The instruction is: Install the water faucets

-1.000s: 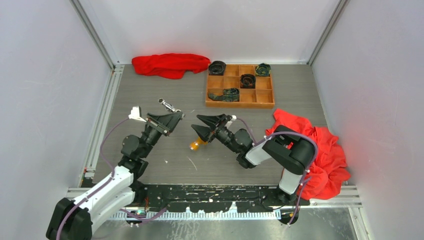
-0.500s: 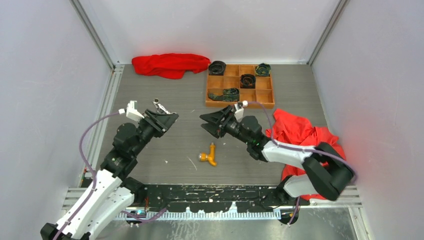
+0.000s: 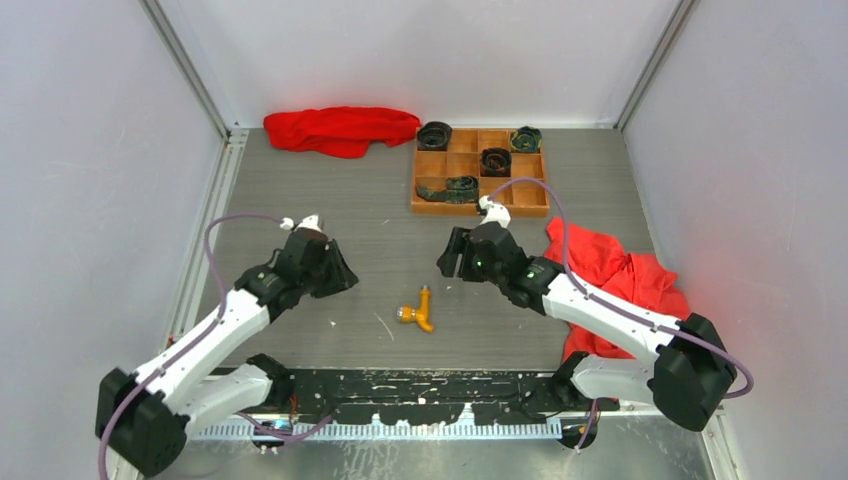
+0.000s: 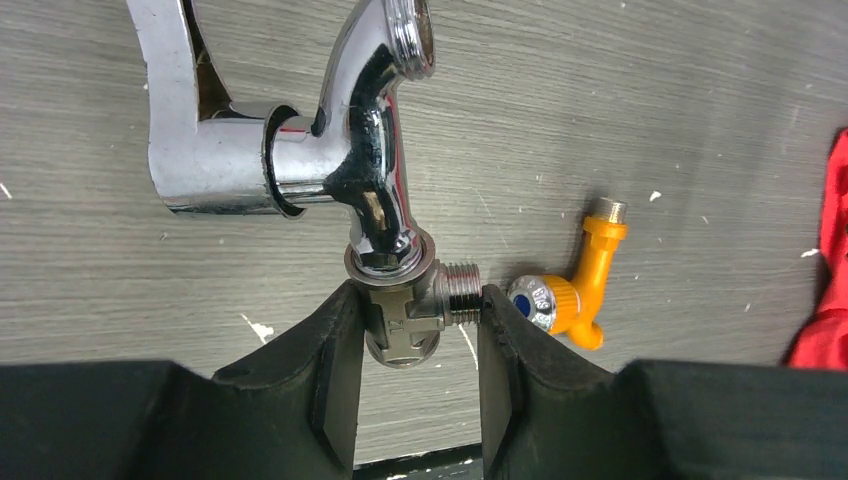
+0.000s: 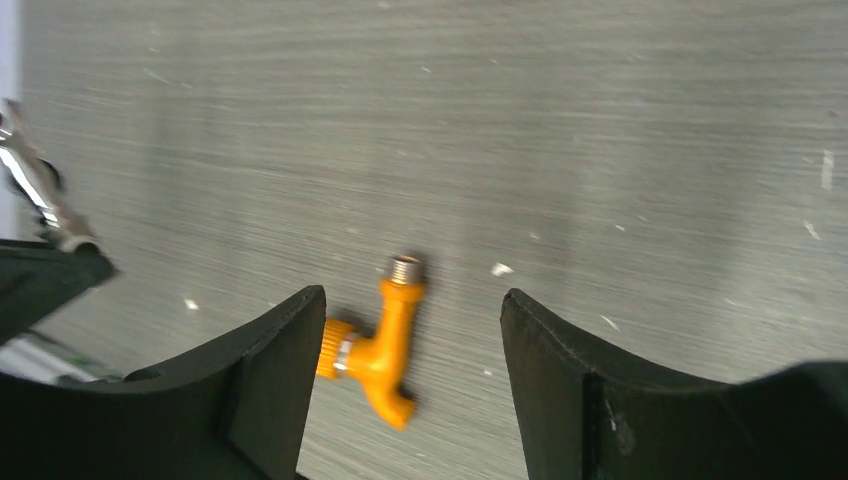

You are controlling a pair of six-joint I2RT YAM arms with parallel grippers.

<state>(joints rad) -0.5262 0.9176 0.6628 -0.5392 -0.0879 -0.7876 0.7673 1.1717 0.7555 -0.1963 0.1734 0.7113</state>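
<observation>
My left gripper (image 4: 418, 330) is shut on the threaded base of the shiny silver water faucet (image 4: 375, 190), whose curved spout and handle stick out beyond the fingers, above the table. In the top view this gripper (image 3: 338, 275) points down at left of centre and hides the silver faucet. The orange-yellow water faucet (image 3: 417, 317) lies loose on the grey table, with nothing touching it. It also shows as the orange faucet (image 4: 585, 290) just right of my left fingers. My right gripper (image 3: 455, 262) hovers open above the orange faucet (image 5: 385, 345), jaws wide apart (image 5: 412, 298).
A wooden compartment tray (image 3: 480, 205) with dark rolled items stands at the back right. One red cloth (image 3: 340, 130) lies at the back, another red cloth (image 3: 630, 290) on the right beside my right arm.
The orange faucet left my right gripper's tips and now lies on the table. That gripper opened wider and drew back to the right. My left gripper tilted down, still holding the silver faucet.
</observation>
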